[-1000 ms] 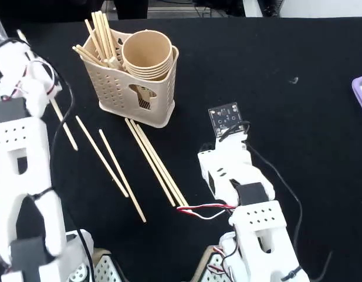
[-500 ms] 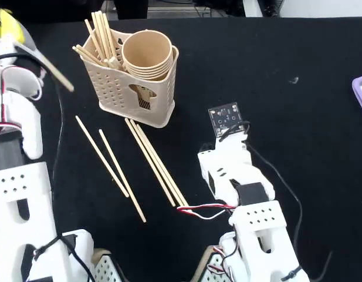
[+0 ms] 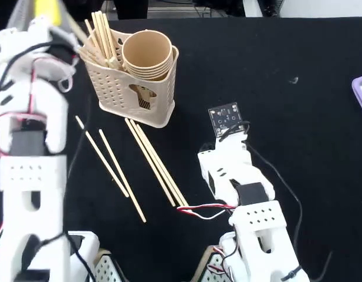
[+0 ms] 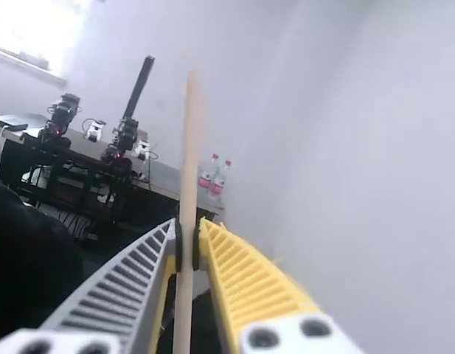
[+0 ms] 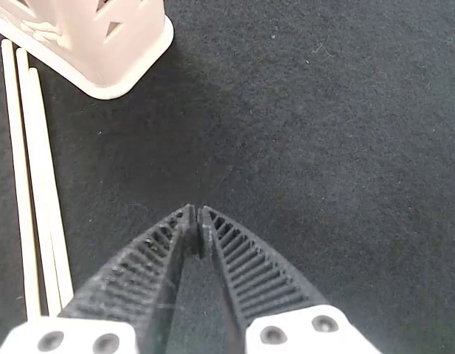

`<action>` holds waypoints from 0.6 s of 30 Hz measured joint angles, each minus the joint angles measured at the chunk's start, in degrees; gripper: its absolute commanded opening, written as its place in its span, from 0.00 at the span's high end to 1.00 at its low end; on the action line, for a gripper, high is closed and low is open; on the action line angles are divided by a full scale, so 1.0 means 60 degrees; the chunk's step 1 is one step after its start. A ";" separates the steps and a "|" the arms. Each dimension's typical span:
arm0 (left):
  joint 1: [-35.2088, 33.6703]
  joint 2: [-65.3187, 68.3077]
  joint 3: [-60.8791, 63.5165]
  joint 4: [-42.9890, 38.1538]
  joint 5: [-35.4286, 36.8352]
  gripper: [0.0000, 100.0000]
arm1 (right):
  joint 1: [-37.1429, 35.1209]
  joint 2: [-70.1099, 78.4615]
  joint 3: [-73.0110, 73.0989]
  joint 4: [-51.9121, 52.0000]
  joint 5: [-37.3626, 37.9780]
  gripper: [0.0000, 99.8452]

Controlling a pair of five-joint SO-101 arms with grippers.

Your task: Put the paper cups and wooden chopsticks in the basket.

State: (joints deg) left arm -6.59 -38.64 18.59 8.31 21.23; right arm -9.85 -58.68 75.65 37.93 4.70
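The beige basket stands at the back of the black table with a stack of paper cups and several wooden chopsticks in it. My left gripper is shut on one chopstick and held high, just left of the basket, at the top of the left arm. Two loose chopsticks lie on the table in front of the basket, and three more lie side by side to their right. My right gripper is shut and empty, low over the cloth near the basket's base.
The right arm sits in the middle front of the table, beside the three chopsticks. A purple object shows at the right edge. Bare black cloth covers the right half of the table.
My left gripper has risen and swung towards the basket's left side with the chopstick in it. The right arm has not moved.
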 measured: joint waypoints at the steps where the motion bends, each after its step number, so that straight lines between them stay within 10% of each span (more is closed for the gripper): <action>1: 0.0117 0.0293 -0.0103 -0.0132 -0.0176 0.97 | 0.0000 0.0000 0.0000 0.0000 0.0000 0.98; 18: 0.0278 0.2740 -0.0542 -0.1055 -0.1143 0.97 | 0.0000 0.0000 0.0000 0.0000 0.0000 0.98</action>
State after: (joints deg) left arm -4.92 -22.20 15.34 1.98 14.37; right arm -9.85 -58.68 75.65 37.93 4.70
